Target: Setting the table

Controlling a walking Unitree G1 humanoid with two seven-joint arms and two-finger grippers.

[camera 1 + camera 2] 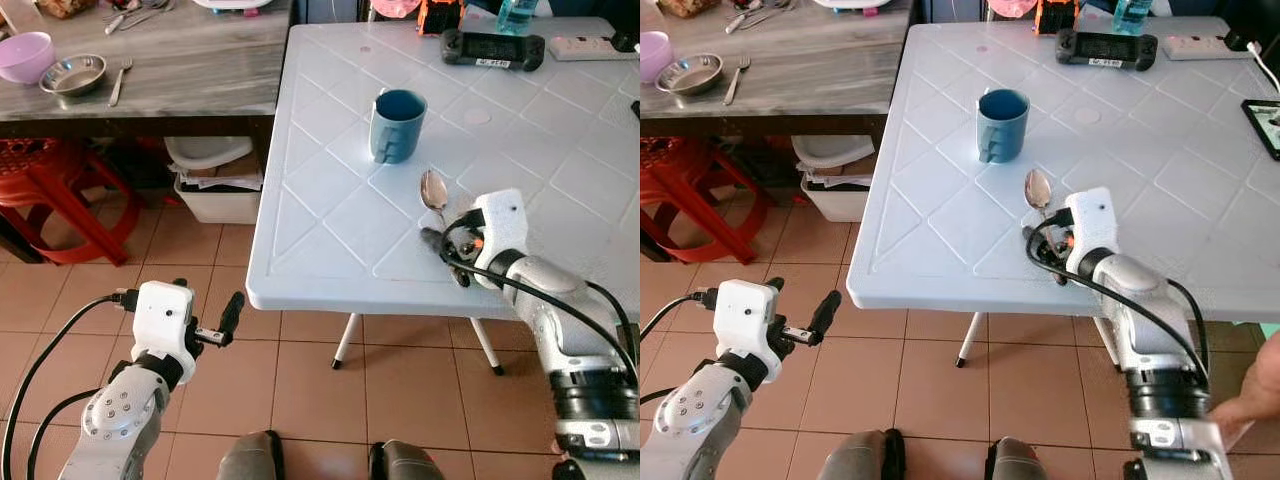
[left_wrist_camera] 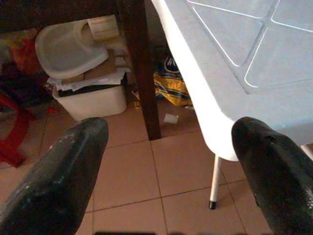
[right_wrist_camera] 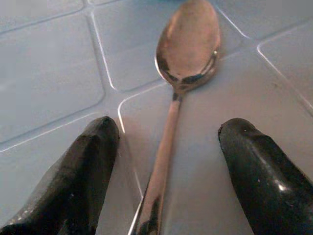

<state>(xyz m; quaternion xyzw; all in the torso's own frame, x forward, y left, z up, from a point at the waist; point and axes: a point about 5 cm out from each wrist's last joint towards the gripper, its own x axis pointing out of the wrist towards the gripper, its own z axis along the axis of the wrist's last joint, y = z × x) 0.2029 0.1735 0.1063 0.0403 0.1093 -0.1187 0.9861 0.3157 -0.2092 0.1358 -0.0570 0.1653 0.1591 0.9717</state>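
Right tool (image 3: 166, 161) spread wide, fingers flanking the handle of the spoon (image 1: 434, 192) without gripping it. Spoon lay flat on the white counter (image 1: 330, 200), just nearer than the blue mug (image 1: 397, 125). Left tool (image 2: 171, 166) also wide, empty, beside the counter edge over the floor; bin (image 2: 88, 93) visible in its wrist view.

The spoon's (image 3: 172, 122) handle end runs out of the right wrist view between the right tool's (image 3: 166, 176) spread fingers; from the head views that end is hidden under the tool. At the desk's (image 1: 330, 250) far edge, a blue bottle (image 1: 517, 14) and an orange object (image 1: 440, 14) are cut off. A person's hand (image 1: 1252, 400) is cropped at the right edge.
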